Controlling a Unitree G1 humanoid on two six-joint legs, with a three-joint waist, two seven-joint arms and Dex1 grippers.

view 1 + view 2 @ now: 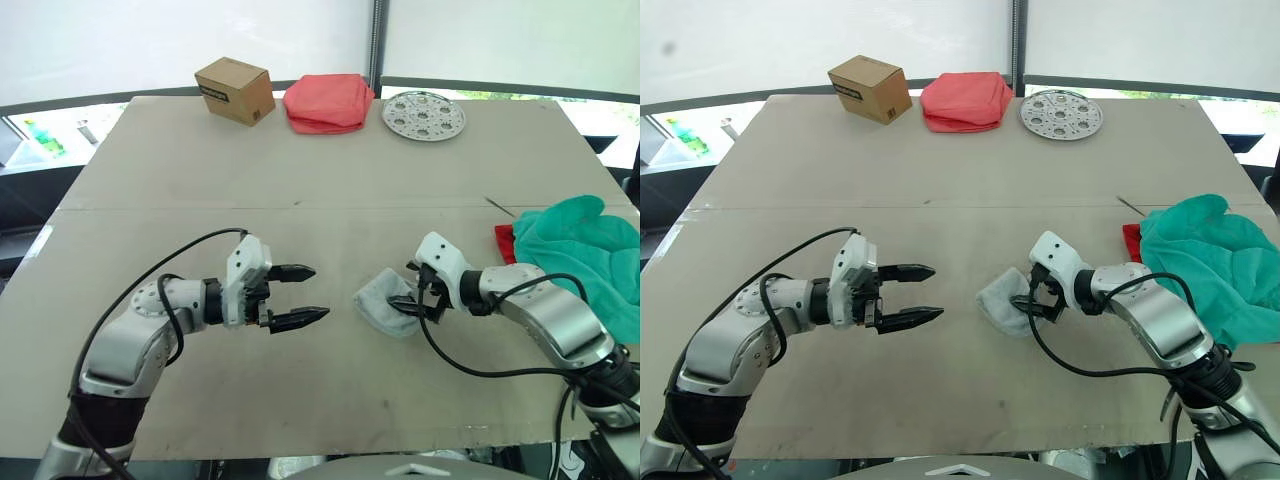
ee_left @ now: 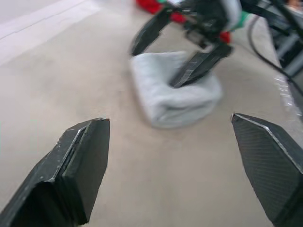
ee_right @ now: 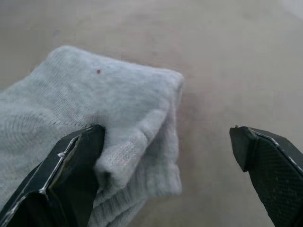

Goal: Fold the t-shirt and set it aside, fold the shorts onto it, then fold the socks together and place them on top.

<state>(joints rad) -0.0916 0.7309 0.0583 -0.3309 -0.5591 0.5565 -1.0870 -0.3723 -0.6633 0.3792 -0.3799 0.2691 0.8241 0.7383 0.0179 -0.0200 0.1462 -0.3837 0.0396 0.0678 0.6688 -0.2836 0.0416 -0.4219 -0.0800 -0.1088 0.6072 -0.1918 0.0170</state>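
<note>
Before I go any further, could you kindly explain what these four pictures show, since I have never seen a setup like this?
This is a humanoid robot with two arms, each ending in a gripper of two black fingers. The two wide pictures come from a stereo camera on its head, looking down over a tan table. The two close-ups come from cameras on each wrist, looking along that gripper's fingers.

The left gripper is open and holds nothing. The right gripper is open at the folded grey socks, one finger resting on them, not clamped.

At the table's right edge lie the teal shorts on a bit of red t-shirt. Along the far side stand a cardboard box, a folded pink cloth and a round perforated metal plate.
</note>
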